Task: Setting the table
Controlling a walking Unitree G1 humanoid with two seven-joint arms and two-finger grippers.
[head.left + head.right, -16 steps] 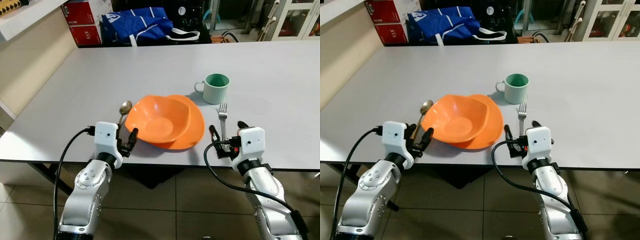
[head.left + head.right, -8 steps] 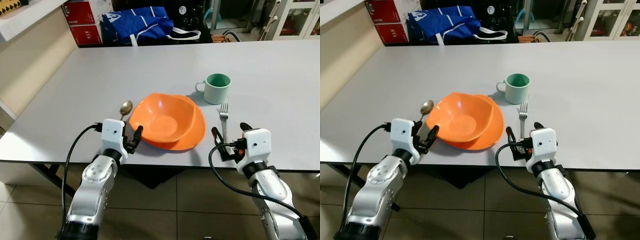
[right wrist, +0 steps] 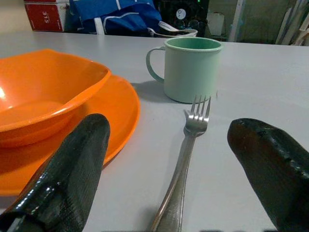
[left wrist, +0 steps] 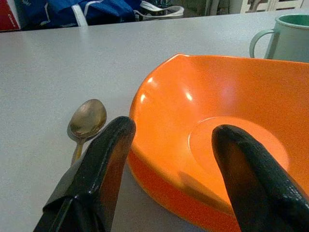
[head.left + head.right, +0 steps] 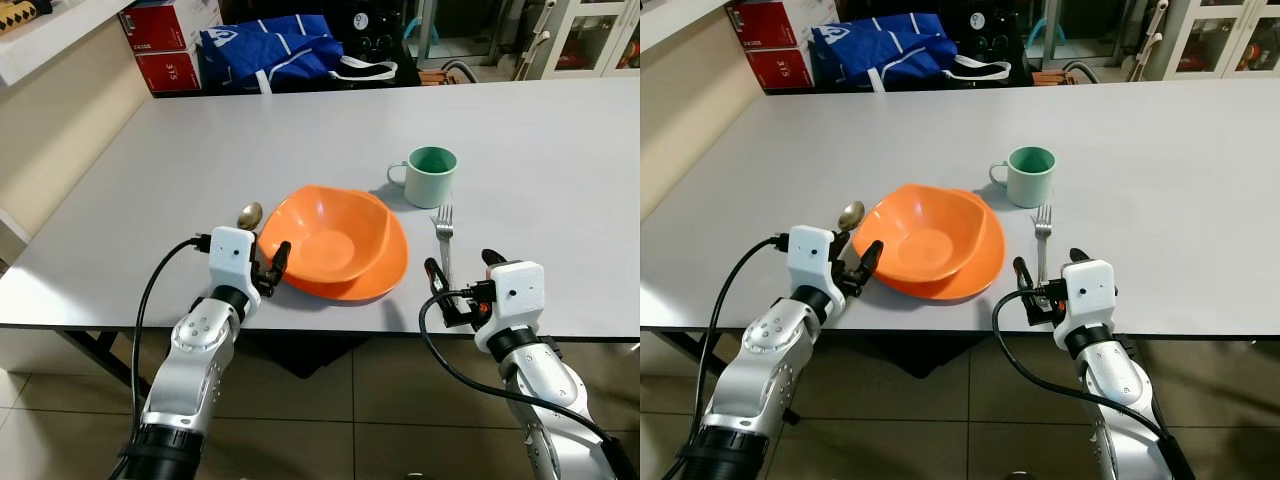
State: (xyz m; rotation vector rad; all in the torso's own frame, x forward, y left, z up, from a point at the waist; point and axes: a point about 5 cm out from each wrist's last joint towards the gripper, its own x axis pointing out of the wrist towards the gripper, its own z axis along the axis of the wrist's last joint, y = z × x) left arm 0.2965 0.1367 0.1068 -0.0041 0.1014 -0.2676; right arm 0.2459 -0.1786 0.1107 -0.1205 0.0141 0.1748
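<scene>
On the grey bench (image 5: 150, 170): orange bowl (image 5: 325, 238) sitting on an orange plate (image 5: 385, 270); spoon (image 5: 249, 215) just left of them; fork (image 5: 444, 240) to their right; green mug (image 5: 431, 176) beyond the fork. My left pincer (image 5: 272, 270), released, straddles the bowl's near-left rim. My right pincer (image 5: 462, 278), released, flanks the fork handle.

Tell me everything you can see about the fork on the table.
The fork is silver and looks like metal, with four tines and a long slim handle. It lies flat on the grey table, tines pointing away from the robot toward the green mug, and touches neither the mug nor the orange plate to its left. Its handle runs back between the open fingers of the right gripper, which do not close on it.
</scene>
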